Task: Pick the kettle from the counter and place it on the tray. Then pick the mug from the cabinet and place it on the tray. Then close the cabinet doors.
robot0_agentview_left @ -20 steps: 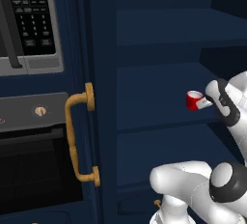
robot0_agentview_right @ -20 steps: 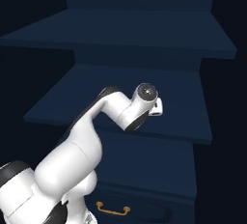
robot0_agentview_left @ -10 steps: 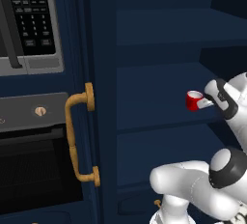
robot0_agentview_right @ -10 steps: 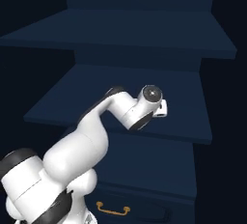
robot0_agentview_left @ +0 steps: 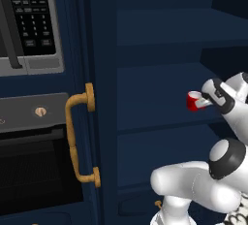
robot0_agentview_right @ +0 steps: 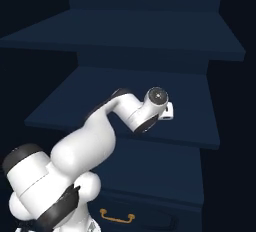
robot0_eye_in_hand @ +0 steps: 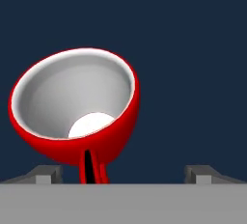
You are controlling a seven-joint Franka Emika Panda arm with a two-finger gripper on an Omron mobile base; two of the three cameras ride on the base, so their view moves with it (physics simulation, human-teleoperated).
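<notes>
The mug (robot0_eye_in_hand: 75, 109) is seen from the hand view with its mouth turned toward the camera; its white interior is shown bare, nothing inside. Its handle points down toward the gripper (robot0_eye_in_hand: 123, 174), nearer the left of the two finger tips (robot0_eye_in_hand: 46, 174), which are set wide apart with no contact visible. In the left base view the mug (robot0_agentview_left: 194, 101) is found inside the cabinet (robot0_agentview_left: 155, 122), over a navy shelf, just beside the hand. Whether it rests on that shelf cannot be told; its base is hidden. In the right base view the mug is masked by the arm's wrist. Left of the cabinet, a brass handle (robot0_agentview_left: 77, 136) and a black oven (robot0_agentview_left: 29, 166) are seen, the oven cut off by the frame.
</notes>
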